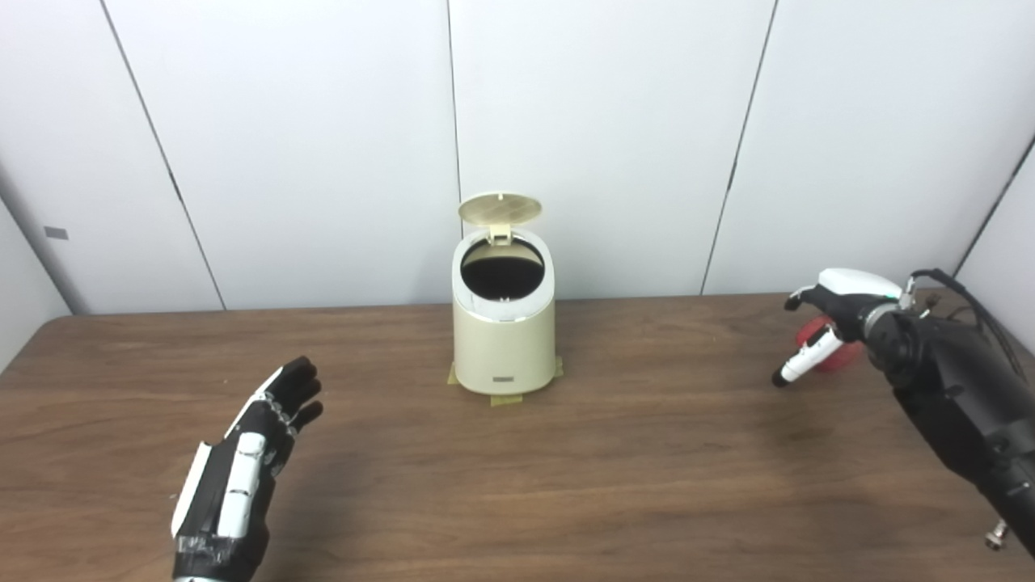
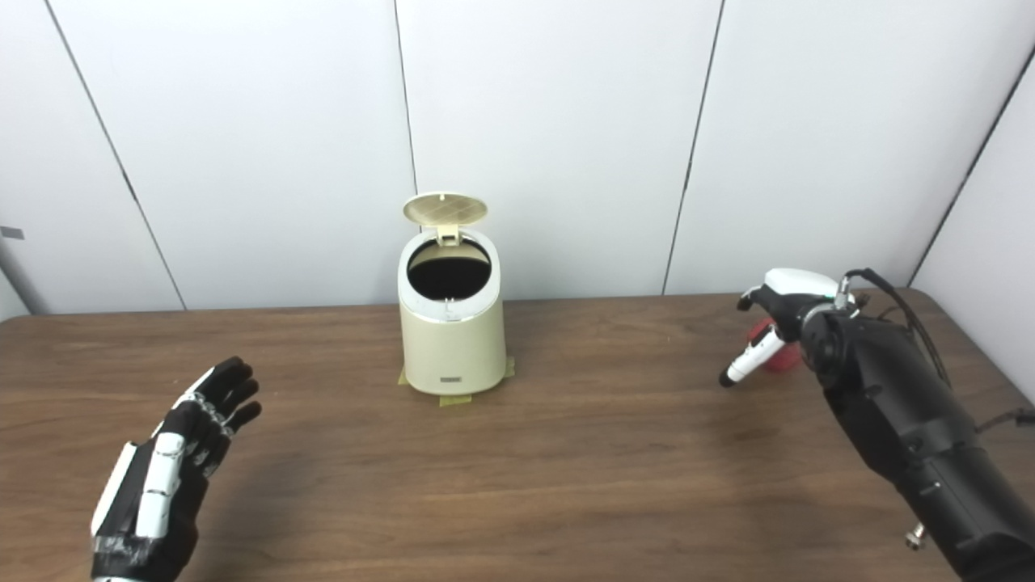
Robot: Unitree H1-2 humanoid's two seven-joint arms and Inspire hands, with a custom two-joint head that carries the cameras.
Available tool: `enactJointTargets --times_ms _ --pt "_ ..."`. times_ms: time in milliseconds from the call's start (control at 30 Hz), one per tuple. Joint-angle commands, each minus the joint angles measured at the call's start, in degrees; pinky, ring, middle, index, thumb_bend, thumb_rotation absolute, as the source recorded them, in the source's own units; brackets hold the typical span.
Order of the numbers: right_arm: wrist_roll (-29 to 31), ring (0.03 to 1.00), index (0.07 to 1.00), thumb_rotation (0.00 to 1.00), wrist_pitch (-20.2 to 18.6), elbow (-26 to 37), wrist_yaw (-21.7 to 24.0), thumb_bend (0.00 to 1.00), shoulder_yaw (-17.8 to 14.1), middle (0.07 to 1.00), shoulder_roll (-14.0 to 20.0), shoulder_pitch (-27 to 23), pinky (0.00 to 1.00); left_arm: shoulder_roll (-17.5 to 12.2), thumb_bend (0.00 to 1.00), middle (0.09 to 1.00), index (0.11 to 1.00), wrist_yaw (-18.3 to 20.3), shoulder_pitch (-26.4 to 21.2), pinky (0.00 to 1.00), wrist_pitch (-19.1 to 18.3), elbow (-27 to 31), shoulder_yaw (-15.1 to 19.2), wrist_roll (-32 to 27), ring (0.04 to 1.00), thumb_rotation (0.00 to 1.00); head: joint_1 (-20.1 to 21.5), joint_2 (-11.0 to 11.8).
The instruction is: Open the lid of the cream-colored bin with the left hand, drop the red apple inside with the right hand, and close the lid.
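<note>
Left eye view shows the cream-colored bin [image 1: 504, 339] standing upright near the back middle of the wooden bench [image 1: 517, 477], its long axis vertical and its dark round mouth tipped slightly toward the camera. Its lid [image 1: 500, 208] is swung up on a rear hinge and stands nearly upright behind the opening, ribbed underside facing forward. Strips of tape [image 1: 505, 398] show under the base.

On the right side of the bench, the red apple [image 1: 833, 349] sits well apart from the bin and is mostly hidden behind the right hand [image 1: 837, 311]. That hand arches over it with its fingers [image 1: 800, 364] apart, one pointing down toward the wood; whether they touch the fruit cannot be told.

Near the front left edge, the left hand [image 1: 247, 453] hovers with fingers spread and holding nothing, palm turned toward the bin. Bare wood lies between both hands and the bin, and the bench's back edge meets the white wall panels [image 1: 323, 145] just behind it.
</note>
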State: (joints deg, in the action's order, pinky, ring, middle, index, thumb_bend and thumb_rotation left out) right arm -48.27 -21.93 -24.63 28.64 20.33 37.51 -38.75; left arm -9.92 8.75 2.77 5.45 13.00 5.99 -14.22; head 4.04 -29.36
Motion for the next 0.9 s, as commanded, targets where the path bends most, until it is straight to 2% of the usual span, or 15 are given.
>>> enactJointTargets --times_ms 0,100,233,300,433,467,500,533,600,667,800,867 --pt "-1.0 0.909 0.85 0.39 0.9 0.5 -1.5 1.0 -0.1 0.925 2.2 -3.4 0.74 -0.2 0.54 0.923 0.889 -0.4 -1.3 0.93 0.3 2.5 0.5 -0.4 0.927 0.85 0.1 -0.1" --pt "-1.7 0.913 0.853 0.38 0.6 0.2 -1.2 0.99 1.1 0.935 2.4 -3.2 0.72 -0.1 0.54 0.921 0.884 -0.5 -1.5 0.93 -0.3 2.7 0.8 -0.8 0.928 0.83 0.0 -0.2" --pt "-2.2 0.886 0.847 0.32 0.5 1.4 -0.4 0.96 2.0 0.921 2.6 -2.3 0.66 -0.2 0.56 0.91 0.878 -0.2 -1.5 0.89 -0.3 2.7 0.8 -0.6 0.909 0.82 0.0 -0.3" --pt "-2.5 0.886 0.851 0.29 0.2 2.2 0.4 0.94 2.5 0.913 2.7 -1.9 0.71 -0.2 0.56 0.907 0.877 -0.2 -1.4 0.87 -0.4 2.6 0.7 -0.6 0.905 0.81 0.0 -0.3" --pt "-3.1 0.886 0.846 0.21 0.8 2.4 1.4 0.9 3.6 0.907 3.0 -1.7 0.71 -0.1 0.55 0.903 0.873 -0.3 -1.3 0.86 -0.8 3.0 0.8 -0.7 0.904 0.8 -0.1 -0.5" --pt "-3.2 0.885 0.844 0.19 0.7 2.1 1.5 0.89 3.8 0.907 3.0 -1.8 0.77 -0.1 0.56 0.904 0.871 -0.3 -1.3 0.87 -0.9 3.0 0.8 -0.8 0.909 0.8 -0.1 -0.5" --pt "-2.7 0.884 0.844 0.19 0.4 2.3 1.6 0.89 3.6 0.907 3.0 -1.6 0.8 0.0 0.56 0.904 0.87 -0.2 -1.2 0.87 -1.1 3.2 0.8 -0.9 0.91 0.8 -0.1 -0.6" --pt "-2.3 0.865 0.836 0.16 0.2 2.5 1.6 0.88 3.3 0.901 2.9 -1.5 0.73 0.0 0.56 0.905 0.869 -0.2 -1.2 0.87 -1.3 3.3 0.8 -1.0 0.909 0.79 -0.1 -0.6" --pt "-2.0 0.843 0.827 0.14 0.0 2.9 1.9 0.88 3.1 0.894 2.9 -1.2 0.66 0.0 0.56 0.904 0.866 -0.2 -1.1 0.86 -1.3 3.5 0.8 -0.9 0.907 0.79 -0.1 -0.6" --pt "-1.7 0.772 0.817 0.11 0.3 3.2 1.8 0.86 2.9 0.871 3.0 -1.0 0.59 0.0 0.56 0.9 0.861 -0.3 -1.1 0.86 -1.3 3.5 0.8 -0.6 0.905 0.79 -0.1 -0.6" --pt "-1.9 0.71 0.794 0.07 2.2 2.7 -0.1 0.81 3.2 0.824 3.3 -0.7 0.55 -0.4 0.55 0.906 0.868 0.0 -1.2 0.86 -0.6 3.2 0.6 0.7 0.912 0.83 -0.1 -0.5" --pt "-3.3 0.611 0.754 0.05 1.8 3.4 -0.8 0.8 3.6 0.733 3.3 -0.5 0.45 -0.4 0.55 0.907 0.868 0.0 -1.2 0.86 -0.7 3.2 0.6 0.9 0.916 0.84 -0.1 -0.6"
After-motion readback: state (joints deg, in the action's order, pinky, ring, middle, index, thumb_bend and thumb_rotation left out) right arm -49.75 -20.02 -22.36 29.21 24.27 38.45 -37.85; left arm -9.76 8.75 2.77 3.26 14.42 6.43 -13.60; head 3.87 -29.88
